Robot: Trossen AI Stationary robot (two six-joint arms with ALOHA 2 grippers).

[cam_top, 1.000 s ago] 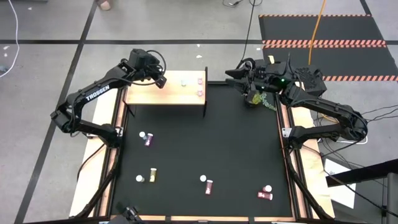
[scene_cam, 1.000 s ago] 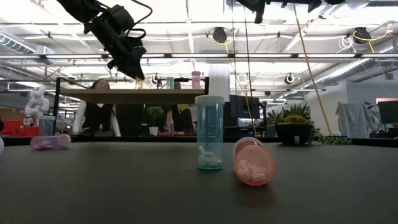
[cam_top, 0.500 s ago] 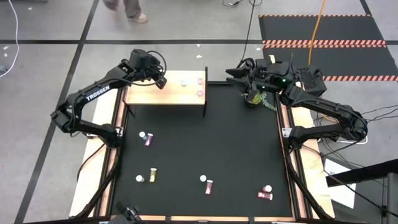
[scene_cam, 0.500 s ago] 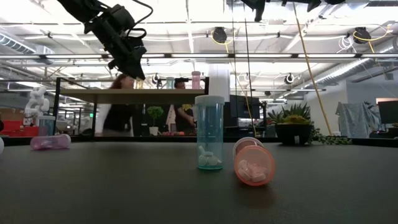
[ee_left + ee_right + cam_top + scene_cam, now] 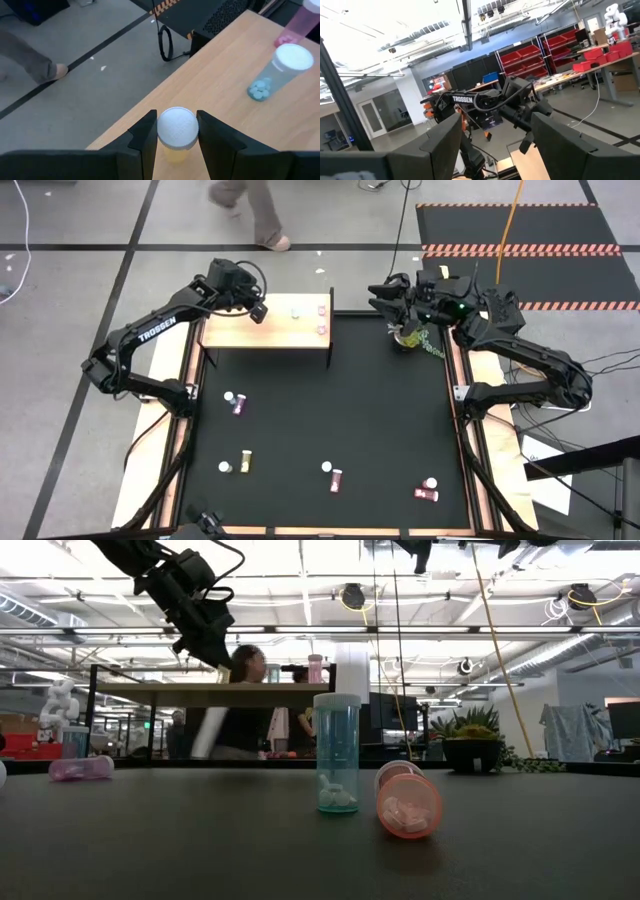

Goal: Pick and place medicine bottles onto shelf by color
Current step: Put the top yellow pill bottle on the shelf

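Note:
My left gripper [image 5: 258,311] is over the middle of the pale wooden shelf [image 5: 270,332], shut on a yellow medicine bottle with a white cap [image 5: 177,131]. It shows above the shelf board in the low view [image 5: 214,652]. A teal bottle [image 5: 295,311] and two pink bottles [image 5: 322,310] stand on the shelf. Other bottles are on the black table: magenta [image 5: 237,404], yellow [image 5: 245,462], orange-red [image 5: 336,477] and red [image 5: 427,493]. My right gripper [image 5: 378,295] is open and empty, high over the table's far right corner. My left gripper pinches the yellow bottle just under its white cap [image 5: 176,150], one finger [image 5: 145,137] on each side. The fingers come from above, pointing down. The bottle stands upright in the hold, over the shelf's middle part; whether its base touches the board I cannot tell.
In the low view a teal bottle [image 5: 337,767] stands upright mid-table, an orange-red one [image 5: 407,805] lies beside it, and a pink one [image 5: 80,769] lies at the left. A potted plant [image 5: 410,338] sits at the far right corner. A person [image 5: 250,205] walks past beyond the far edge.
My left gripper has kept still with the yellow bottle. My right gripper has shifted slightly toward the table's far right corner. A person has walked across the floor behind the shelf.

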